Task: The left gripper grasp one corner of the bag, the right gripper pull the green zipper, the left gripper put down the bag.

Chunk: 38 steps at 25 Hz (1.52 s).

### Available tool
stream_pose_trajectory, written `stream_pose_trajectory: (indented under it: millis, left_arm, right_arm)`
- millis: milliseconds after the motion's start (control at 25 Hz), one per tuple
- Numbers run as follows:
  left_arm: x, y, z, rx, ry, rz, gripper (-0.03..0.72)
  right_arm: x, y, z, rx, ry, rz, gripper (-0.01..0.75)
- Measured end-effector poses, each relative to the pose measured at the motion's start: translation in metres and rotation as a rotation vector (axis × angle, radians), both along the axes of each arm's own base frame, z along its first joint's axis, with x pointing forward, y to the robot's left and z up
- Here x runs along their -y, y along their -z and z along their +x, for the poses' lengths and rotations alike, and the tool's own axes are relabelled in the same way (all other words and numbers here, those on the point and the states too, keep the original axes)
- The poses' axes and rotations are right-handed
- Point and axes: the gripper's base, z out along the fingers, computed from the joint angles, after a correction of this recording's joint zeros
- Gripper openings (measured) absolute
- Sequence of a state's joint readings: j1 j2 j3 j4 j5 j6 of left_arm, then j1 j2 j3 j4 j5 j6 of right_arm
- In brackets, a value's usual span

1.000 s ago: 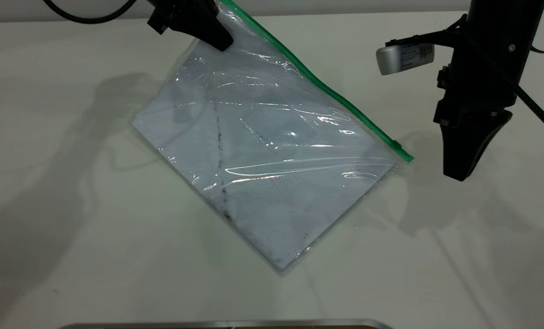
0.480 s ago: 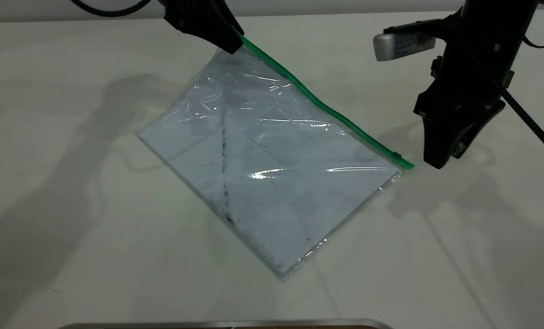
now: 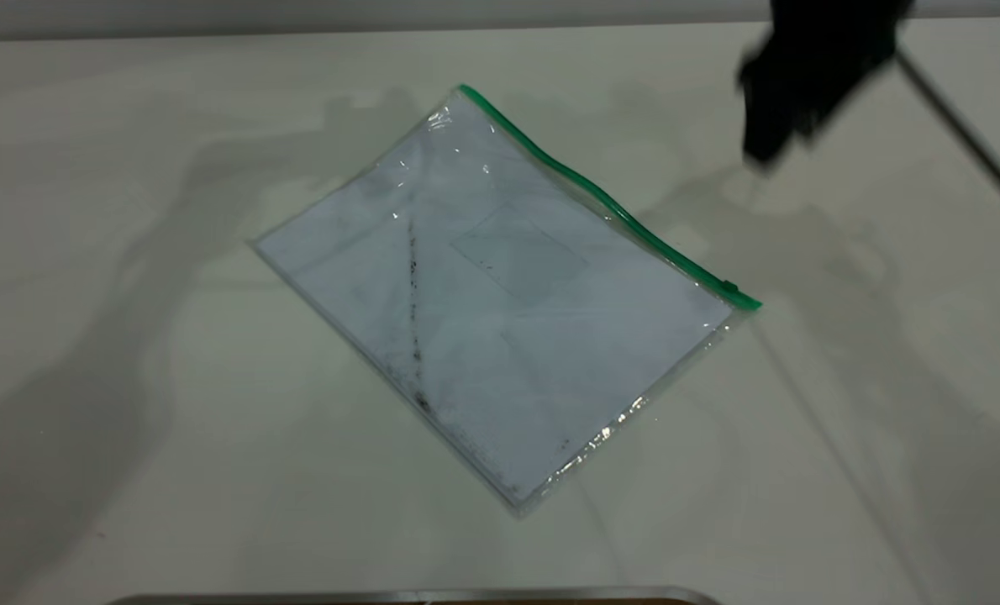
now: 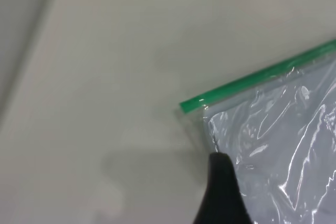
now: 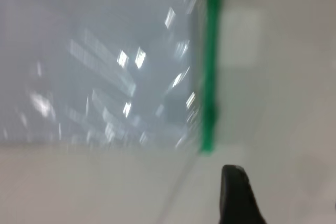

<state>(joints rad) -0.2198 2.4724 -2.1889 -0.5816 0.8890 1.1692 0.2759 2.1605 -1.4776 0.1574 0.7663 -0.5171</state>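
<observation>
- Now the bag lies flat on the table, green zipper along its far edge, slider tab at the right corner.
- Left gripper hovers beside the corner of the bag, gripping nothing; finger spread can't be told.
- Right gripper hangs clear above; partly open.

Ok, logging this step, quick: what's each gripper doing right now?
Left gripper: off the bag, holding nothing; open or shut cannot be told.
Right gripper: raised near the table's far right, holding nothing; partly open.

No readable text for you here, no label, brand or number, only a dark smudge line on the bag.
</observation>
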Motion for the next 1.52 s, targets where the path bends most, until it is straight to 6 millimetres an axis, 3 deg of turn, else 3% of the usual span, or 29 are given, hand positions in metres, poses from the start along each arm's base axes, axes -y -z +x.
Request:
stream_pose_trajectory:
  millis: [160, 280, 480, 640, 800, 920, 1080, 1280, 1520]
  left_arm:
    - [-0.006, -0.058, -0.012, -0.003, -0.117, -0.007, 0.609]
    - [-0.014, -0.107, -0.030, -0.014, -0.186, 0.006, 0.603]
    - [-0.034, -0.179, -0.067, 0.000, -0.345, 0.061, 0.591]
    - [-0.051, -0.226, -0.096, 0.048, -0.498, 0.089, 0.590]
    - [-0.066, -0.259, -0.117, 0.111, -0.673, 0.080, 0.590]
    - [-0.077, -0.276, -0.128, 0.154, -0.794, 0.079, 0.590]
    - [-0.087, -0.295, -0.146, 0.191, -0.892, 0.050, 0.590]
    - [-0.098, -0.308, -0.197, 0.174, -0.929, 0.025, 0.590]
    - [-0.116, -0.302, -0.275, 0.138, -0.976, 0.010, 0.590]
  right_arm:
    - [-0.003, -0.086, 0.014, 0.176, -0.020, 0.037, 0.481]
    - [0.000, -0.149, 0.005, 0.300, -0.029, 0.057, 0.481]
    - [0.013, -0.239, -0.041, 0.458, -0.016, 0.108, 0.481]
    - [0.025, -0.293, -0.086, 0.543, 0.014, 0.152, 0.481]
    - [0.037, -0.332, -0.130, 0.610, 0.062, 0.208, 0.481]
    - [0.045, -0.353, -0.162, 0.657, 0.080, 0.255, 0.481]
    - [0.056, -0.362, -0.207, 0.697, 0.081, 0.291, 0.481]
    - [0.069, -0.348, -0.261, 0.700, 0.075, 0.322, 0.481]
    - [0.085, -0.319, -0.332, 0.727, 0.077, 0.386, 0.481]
